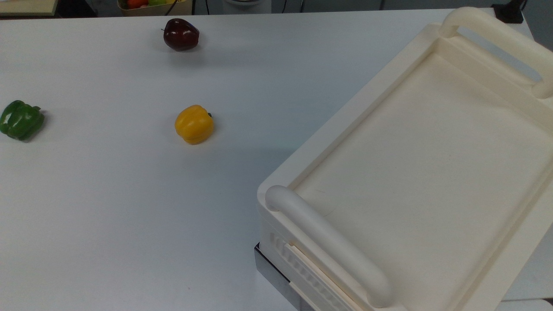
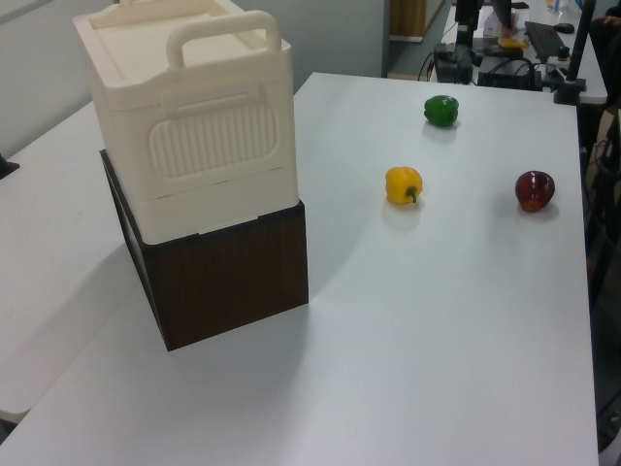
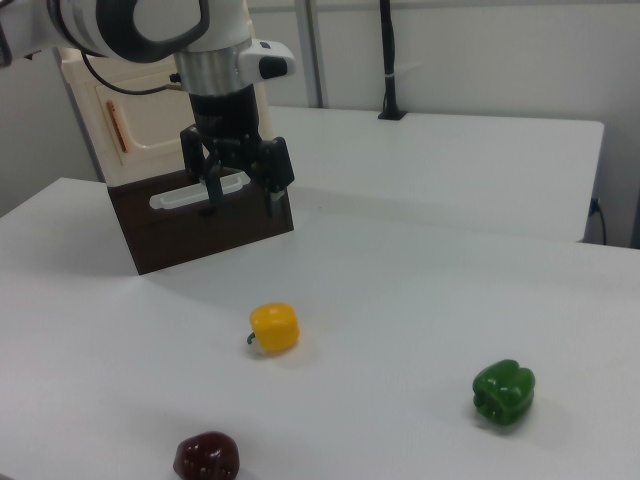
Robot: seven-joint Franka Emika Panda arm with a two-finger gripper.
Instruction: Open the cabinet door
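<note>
Nearest the right view's camera a dark red apple [image 3: 206, 456] is seen, with a yellow pepper [image 3: 274, 327] beyond it and a green pepper [image 3: 503, 394] off to the right view's right. All three are laid on the white table [image 3: 420, 300], well apart from the cabinet [image 3: 170, 150] and on its front side.

The cabinet is made up of a cream upper part set on a dark brown base [image 2: 228, 277]. The cabinet door [image 3: 150, 115] is found on the face turned toward the right view's camera, with its copper-coloured bar handle [image 3: 117, 126] near the door's left edge in the right view. The door is judged to be closed, lying flush with the cabinet front.

The gripper [image 3: 238, 190] is held in front of the cabinet, below the door and over the brown base as the right view shows it. Its fingers are spread apart and nothing is held between them.

The approach step is judged to be in hand; the handle has not yet been reached. For the next move, the gripper would need to be brought up and across to the copper handle, closed around it, and the door then drawn outward along its hinge arc.

No brand, label or writing can be read on any item.
</note>
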